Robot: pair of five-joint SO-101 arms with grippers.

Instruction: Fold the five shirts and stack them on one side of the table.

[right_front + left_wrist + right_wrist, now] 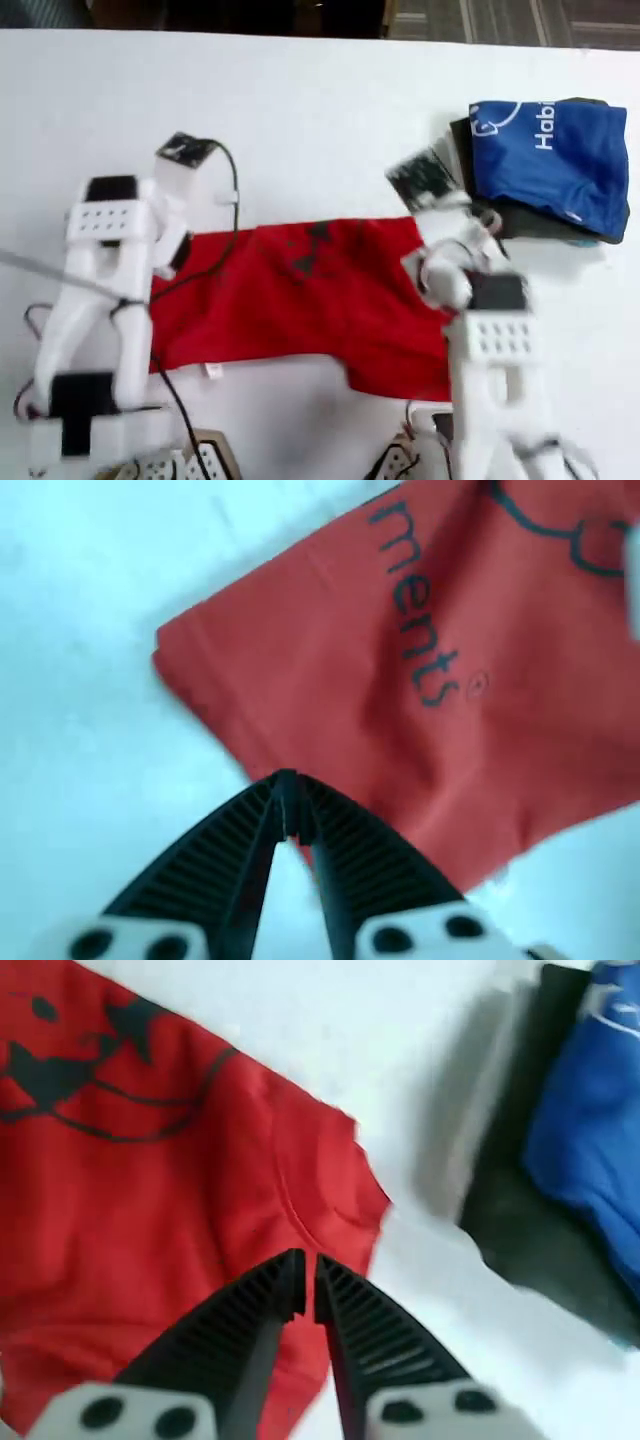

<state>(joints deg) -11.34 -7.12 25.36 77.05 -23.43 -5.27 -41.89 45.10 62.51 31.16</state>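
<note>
Table, high view: a white table (pixel 300 100) is seen from above.
Red shirt, high view: the red shirt (pixel 300 290) lies flat across the middle of the table. Its long side runs from 9 o'clock to 3 o'clock, the dark print faces up, and one part reaches out toward 5 o'clock.
Stack, high view: a folded blue shirt (pixel 550 150) rests on a dark shirt (pixel 530 222), at about 2 o'clock from the table's centre and near the 3 o'clock end of the red shirt.
Arms, high view: the left arm (pixel 100 290) stands over the 9 o'clock end of the red shirt. The right arm (pixel 490 340) stands at 4 o'clock, over the other end.
Left gripper, left wrist view: the fingers of the left gripper (pixel 285 815) are pressed together and the tips meet. They sit at the border of the red shirt and the table. I cannot tell whether any cloth is pinched.
Right gripper, right wrist view: the fingers of the right gripper (pixel 308 1285) are almost together, with a thin slit between them and nothing held. They hang above the red shirt near its corner. The dark and blue shirts lie beyond a strip of table.
</note>
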